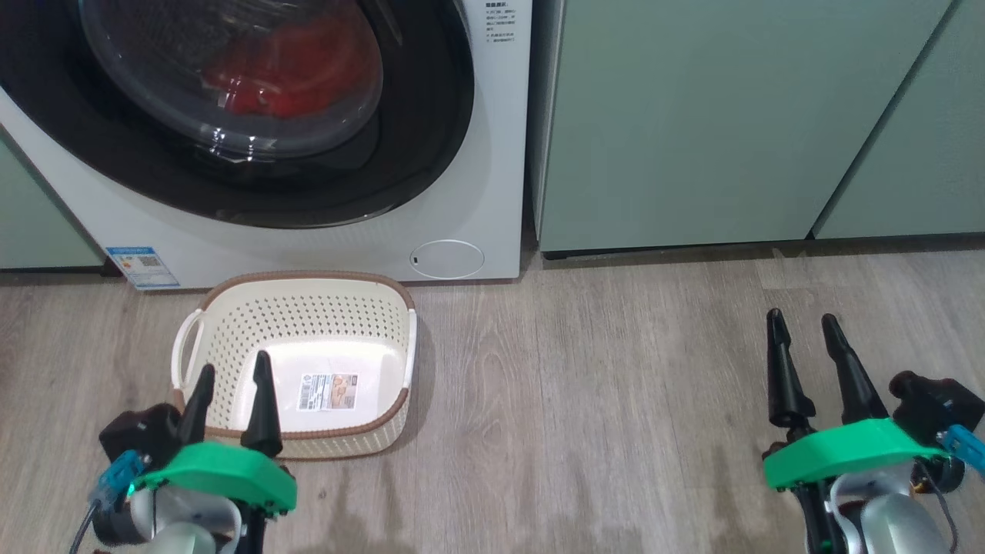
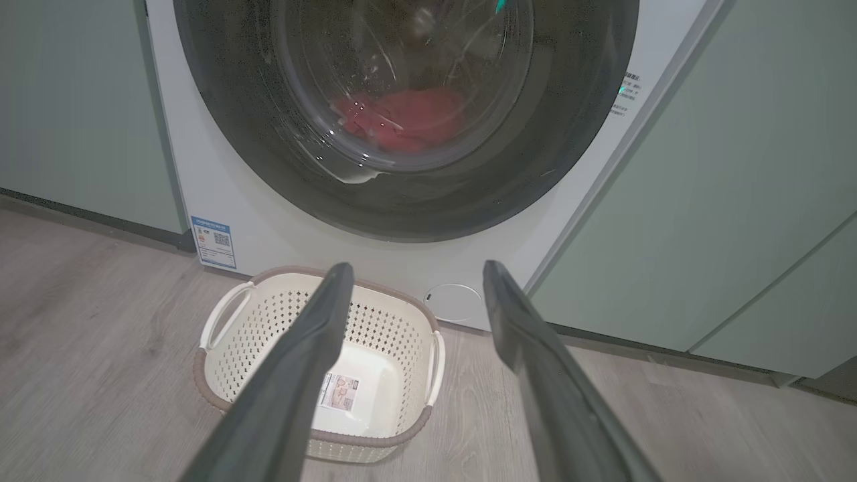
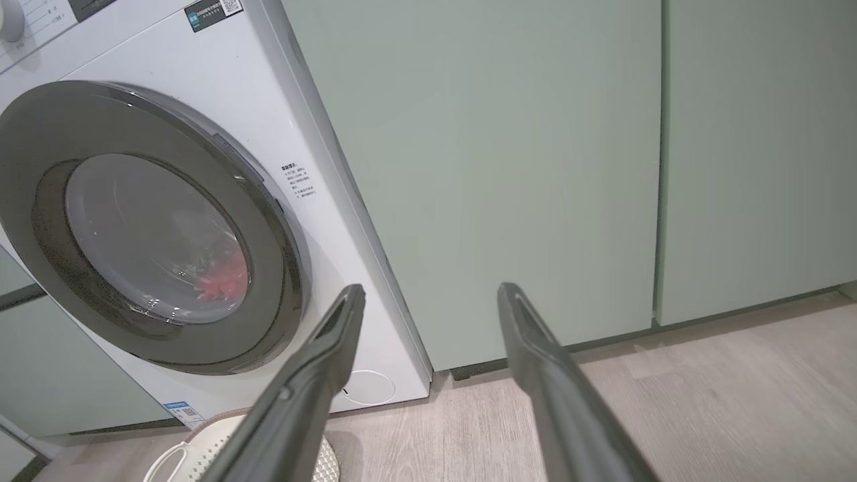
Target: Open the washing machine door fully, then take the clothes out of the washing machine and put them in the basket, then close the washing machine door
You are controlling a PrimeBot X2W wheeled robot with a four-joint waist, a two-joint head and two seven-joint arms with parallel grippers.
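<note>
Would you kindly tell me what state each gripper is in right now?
Left gripper: open, holding nothing.
Right gripper: open, holding nothing.

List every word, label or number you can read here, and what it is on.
No text reads word for word.
On the washer, lower left, blue sticker: QR code, print too small.
On the washer front, upper right, print block: too small.
In the basket, floor sticker: blurred.
On the washer top, dark sticker and panel markings: too small.
</note>
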